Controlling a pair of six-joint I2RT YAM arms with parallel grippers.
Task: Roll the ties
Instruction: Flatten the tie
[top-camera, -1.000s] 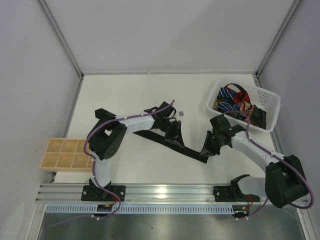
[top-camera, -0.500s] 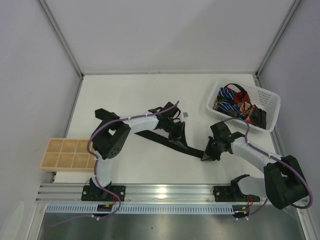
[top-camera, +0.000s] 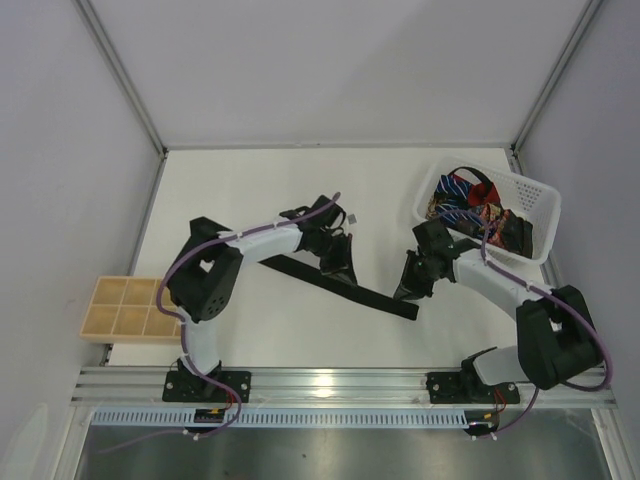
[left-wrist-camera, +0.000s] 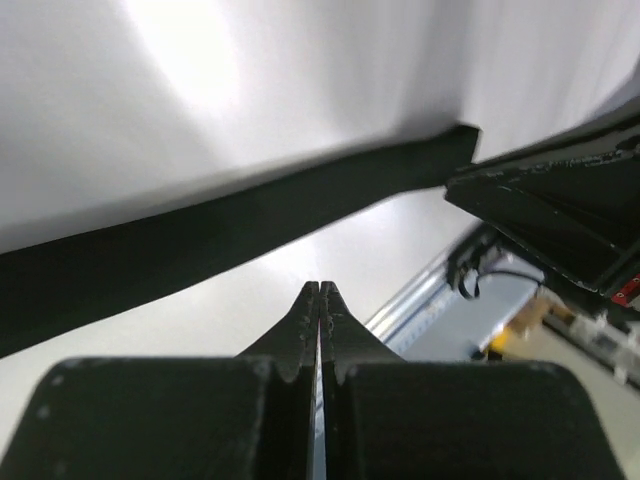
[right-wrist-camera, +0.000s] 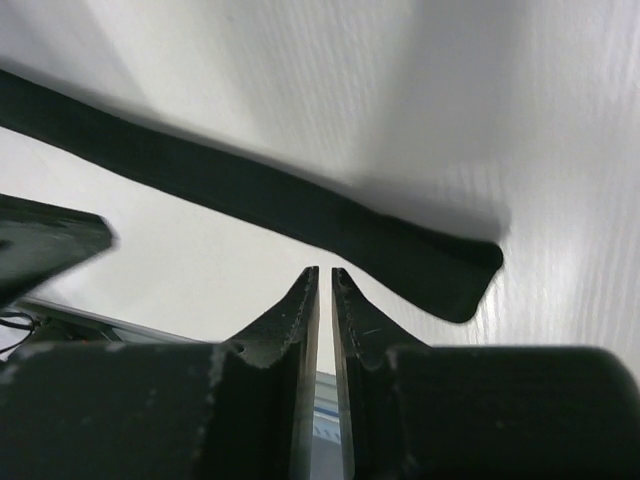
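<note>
A plain black tie (top-camera: 375, 299) lies flat and unrolled on the white table, running slantwise from middle left to its blunt end near the right arm. My left gripper (top-camera: 343, 268) hovers over the tie's middle, shut with nothing in it. In the left wrist view the shut gripper (left-wrist-camera: 319, 285) sits just near of the black tie (left-wrist-camera: 250, 215). My right gripper (top-camera: 405, 289) stands by the tie's end. Its jaws (right-wrist-camera: 325, 270) are a narrow gap apart, holding nothing, with the end of the black tie (right-wrist-camera: 440, 270) just beyond them. More ties (top-camera: 470, 205), striped blue-white and red patterned, lie in the basket.
The white lattice basket (top-camera: 541, 214) sits at the back right, close behind the right arm. A tan compartment tray (top-camera: 130, 310) hangs at the table's left edge. A metal rail (top-camera: 330, 384) runs along the near edge. Grey walls enclose the table.
The right gripper has pulled back from the tie's end toward the basket, and that end now lies flat. The left gripper has shifted slightly left and back over the tie.
</note>
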